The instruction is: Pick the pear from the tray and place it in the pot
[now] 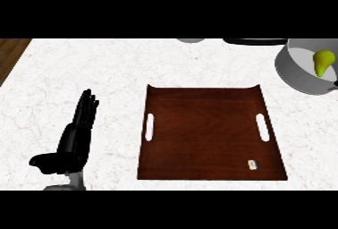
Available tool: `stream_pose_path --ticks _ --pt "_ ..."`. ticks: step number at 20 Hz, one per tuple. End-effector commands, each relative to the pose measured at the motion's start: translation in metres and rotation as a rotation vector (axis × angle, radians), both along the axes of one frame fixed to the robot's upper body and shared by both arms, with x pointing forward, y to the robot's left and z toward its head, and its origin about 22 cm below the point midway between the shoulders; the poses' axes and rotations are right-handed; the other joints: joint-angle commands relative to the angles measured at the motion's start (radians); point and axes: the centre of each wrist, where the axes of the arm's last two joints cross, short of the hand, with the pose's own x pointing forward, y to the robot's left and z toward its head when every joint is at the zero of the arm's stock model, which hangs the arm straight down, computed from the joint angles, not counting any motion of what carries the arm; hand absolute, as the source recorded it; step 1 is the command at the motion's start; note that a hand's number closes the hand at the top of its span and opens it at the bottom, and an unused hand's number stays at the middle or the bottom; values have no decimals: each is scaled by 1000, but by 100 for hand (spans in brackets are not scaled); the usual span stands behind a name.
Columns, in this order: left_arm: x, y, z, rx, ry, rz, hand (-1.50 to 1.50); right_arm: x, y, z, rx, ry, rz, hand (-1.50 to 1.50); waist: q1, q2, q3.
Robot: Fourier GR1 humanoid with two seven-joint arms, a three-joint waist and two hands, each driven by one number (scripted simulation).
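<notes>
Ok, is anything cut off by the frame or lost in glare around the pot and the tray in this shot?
Head view: the grey round metal pot runs past the right edge, so only part shows; the yellow-green pear inside stays clear, with no glare; the dark brown wooden tray is fully in frame and evenly lit; the black left robot hand casts no noticeable shadow.

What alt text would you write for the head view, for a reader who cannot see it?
A yellow-green pear lies inside a grey pot at the counter's upper right. The brown wooden tray in the middle holds only a small label, and the robot's left hand rests open, left of it.
</notes>
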Motion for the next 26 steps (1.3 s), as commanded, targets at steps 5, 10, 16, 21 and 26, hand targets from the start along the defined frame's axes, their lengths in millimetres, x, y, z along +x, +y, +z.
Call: stream_pose_path --ticks 5,10,16,21,26 --pt "-1 -5 -2 3 9 -9 0 -43 -49 9 99 -157 -91 -150 6 3 1" --pt "0 -5 -18 -3 2 -1 0 -74 -77 18 76 -183 -60 -150 7 6 1" --pt "5 -17 -5 -13 -21 -5 0 -101 -90 7 65 -196 -76 -150 14 8 4" --pt "9 -14 -4 4 -13 -19 0 -119 -102 11 74 -210 -122 -150 9 6 4" --pt "9 -11 0 -2 -9 -2 0 -137 -111 8 95 -288 -224 -150 4 7 5"
